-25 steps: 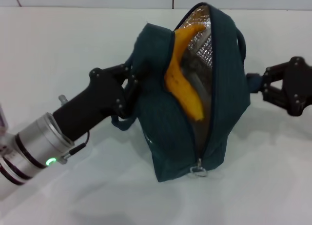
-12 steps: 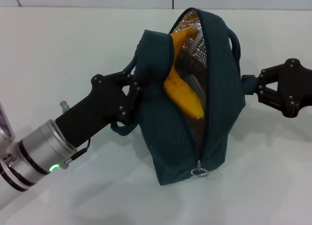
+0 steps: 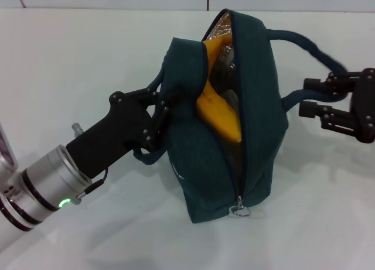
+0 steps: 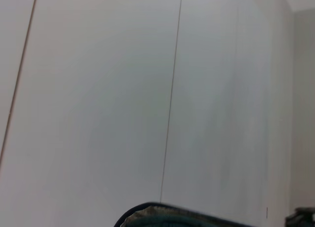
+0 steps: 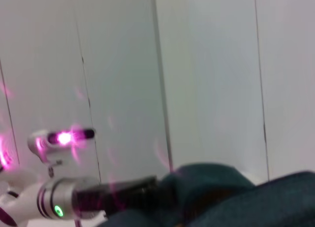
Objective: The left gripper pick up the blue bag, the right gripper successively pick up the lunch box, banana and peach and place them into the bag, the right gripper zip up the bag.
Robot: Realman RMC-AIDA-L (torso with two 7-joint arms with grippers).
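Two end effectors flanked the dark teal fabric bag (image 3: 234,118) on the white desk (image 3: 70,65): the left end effector (image 3: 159,115) clamped its side; the right end effector (image 3: 309,97), fingers spread, by the handle; a curved yellow banana (image 3: 218,109) inside.

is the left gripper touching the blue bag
Touching. In the head view the left gripper is clamped on the left side fabric of the blue bag, with cloth bunched between its fingers.

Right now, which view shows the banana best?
The head view: the banana lies in plain sight inside the bag's open zipper. The left wrist view shows only a sliver of bag rim; the right wrist view shows bag fabric and the left tool, no clear banana.
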